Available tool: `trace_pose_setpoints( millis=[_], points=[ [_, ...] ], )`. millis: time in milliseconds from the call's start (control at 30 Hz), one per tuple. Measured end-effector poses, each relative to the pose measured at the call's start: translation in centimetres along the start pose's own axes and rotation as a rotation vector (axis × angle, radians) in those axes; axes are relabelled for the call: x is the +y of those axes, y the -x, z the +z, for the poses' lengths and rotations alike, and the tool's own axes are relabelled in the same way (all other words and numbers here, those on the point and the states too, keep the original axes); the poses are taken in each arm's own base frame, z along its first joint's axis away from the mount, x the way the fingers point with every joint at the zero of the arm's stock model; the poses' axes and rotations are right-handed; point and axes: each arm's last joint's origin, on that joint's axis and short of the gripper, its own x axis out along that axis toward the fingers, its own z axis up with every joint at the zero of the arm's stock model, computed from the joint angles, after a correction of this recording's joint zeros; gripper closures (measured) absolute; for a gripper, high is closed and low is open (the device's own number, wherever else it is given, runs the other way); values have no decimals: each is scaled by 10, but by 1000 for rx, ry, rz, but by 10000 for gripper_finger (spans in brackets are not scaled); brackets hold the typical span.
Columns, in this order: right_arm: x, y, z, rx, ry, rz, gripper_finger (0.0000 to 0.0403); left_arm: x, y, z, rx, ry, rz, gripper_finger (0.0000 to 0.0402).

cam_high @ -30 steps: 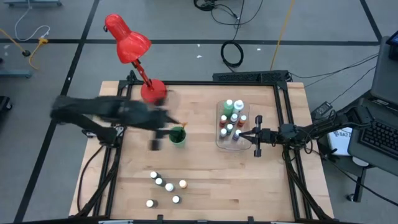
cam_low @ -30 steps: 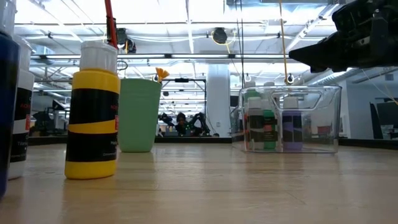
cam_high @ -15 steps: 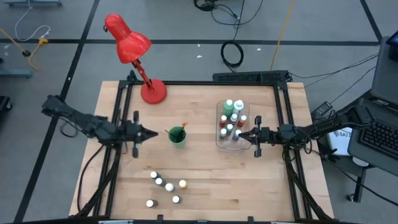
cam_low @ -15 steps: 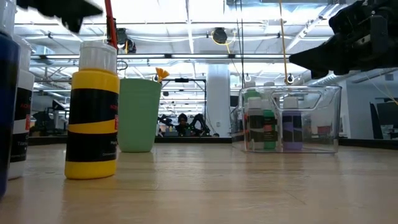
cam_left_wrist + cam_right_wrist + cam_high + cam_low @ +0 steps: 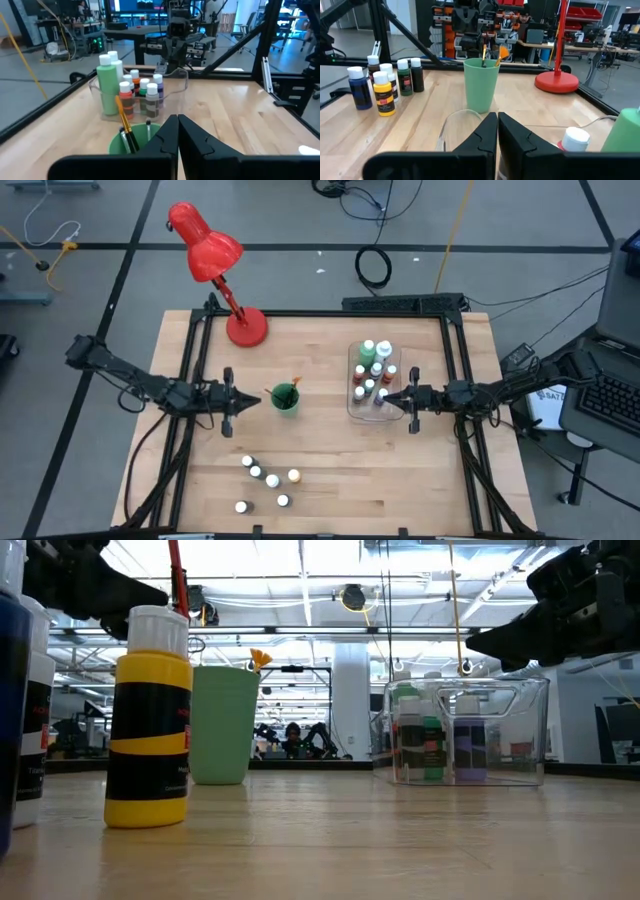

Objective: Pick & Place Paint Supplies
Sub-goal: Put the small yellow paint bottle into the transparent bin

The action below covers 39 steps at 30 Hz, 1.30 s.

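In the high view the green cup (image 5: 285, 398) stands mid-table with paintbrushes (image 5: 291, 386) sticking up out of it. My left gripper (image 5: 252, 398) hovers just left of the cup, shut and empty; its wrist view looks over the cup (image 5: 134, 144) and the brushes (image 5: 123, 119). The clear tray (image 5: 353, 380) holds several upright paint bottles (image 5: 371, 370). My right gripper (image 5: 387, 396) is shut and empty at the tray's right side, above its rim (image 5: 454, 119). Several small white-capped bottles (image 5: 268, 480) stand near the table's near edge.
A red desk lamp (image 5: 215, 265) has its base (image 5: 246, 328) on the far left of the table. In the low view a yellow bottle (image 5: 150, 720) stands close up, with the cup (image 5: 222, 725) and tray (image 5: 465, 732) behind. Bare wood lies between cup and tray.
My left arm, blurred with motion right at the cup a second ago, has drawn back toward the table's left edge. It has since edged slightly back toward the cup. The cup, tray and bottles have stayed where they were.
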Motion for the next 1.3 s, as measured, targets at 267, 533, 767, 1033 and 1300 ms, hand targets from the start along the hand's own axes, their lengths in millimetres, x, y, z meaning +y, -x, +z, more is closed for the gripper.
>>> trace_pose_setpoints(
  millis=[267, 533, 767, 1033, 1300],
  points=[
    [0, 0, 0, -2, 40, -1, 394, 1, 0, -1, 5, 31, 17, 393],
    [0, 0, 0, -3, 40, -1, 394, 3, 0, -6, 42, 67, 83, 395],
    [0, 0, 0, -3, 40, -1, 394, 0, 0, -6, 51, 63, 3, 399],
    [0, 0, -1, 5, -43, -1, 394, 0, 0, -6, 48, 33, 4, 377],
    [-1, -3, -5, 36, -90, -54, 394, 0, 0, -7, 60, 29, 5, 376]
  ],
)
